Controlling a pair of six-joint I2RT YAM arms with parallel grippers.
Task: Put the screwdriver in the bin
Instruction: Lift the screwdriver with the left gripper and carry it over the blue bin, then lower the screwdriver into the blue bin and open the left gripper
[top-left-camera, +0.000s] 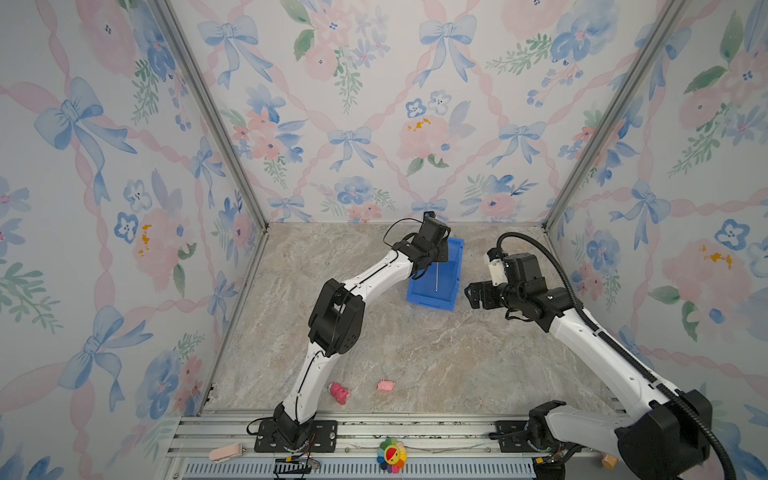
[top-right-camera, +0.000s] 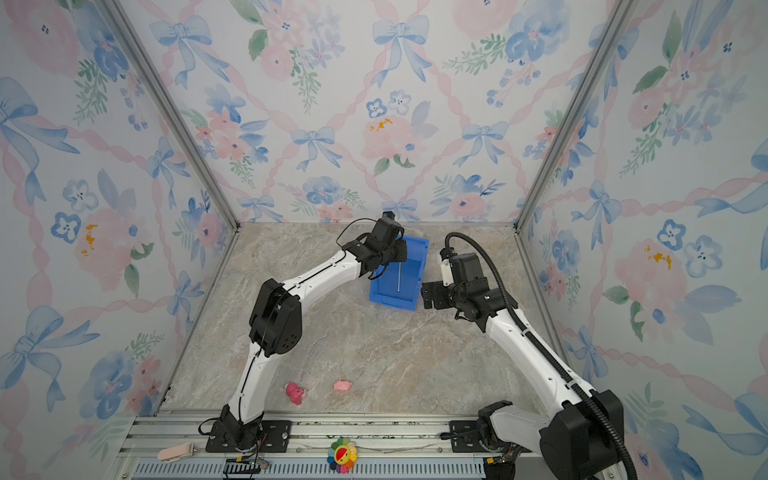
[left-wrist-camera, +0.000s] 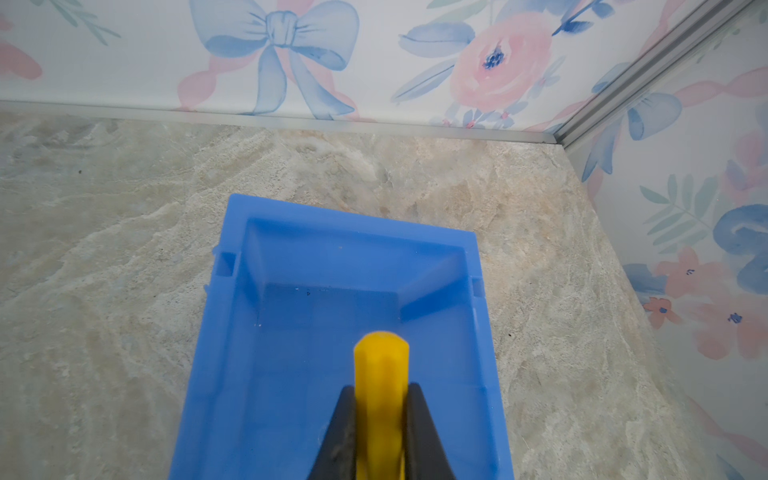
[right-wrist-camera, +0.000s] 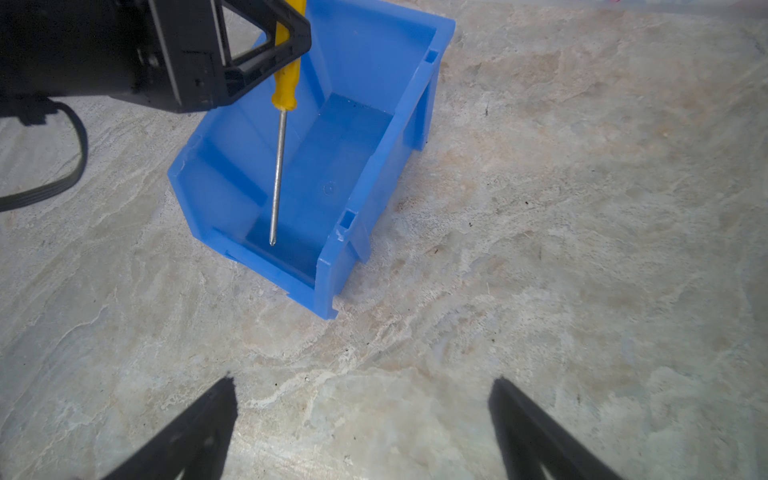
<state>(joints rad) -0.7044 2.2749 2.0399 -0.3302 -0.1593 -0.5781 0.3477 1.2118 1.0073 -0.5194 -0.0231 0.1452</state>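
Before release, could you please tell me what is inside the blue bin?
Only the screwdriver, tip-down over the bare floor of the bin; the left gripper hides part of one wall.

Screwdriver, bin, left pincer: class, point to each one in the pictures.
screwdriver (right-wrist-camera: 279, 166): right wrist view, metal shaft.
bin (left-wrist-camera: 353, 224): left wrist view, end-wall rim.
left pincer (left-wrist-camera: 381, 390): left wrist view, between its fingertips.

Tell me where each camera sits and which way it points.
Top views: overhead at the front, looking down at the table; left arm and right arm show.
Left wrist: on the left arm, facing the back wall over the bin; the left gripper pinches the screwdriver.
Right wrist: on the right arm, looking down across the table; the open right gripper shows.
Shared: both wrist views show the bin and screwdriver.
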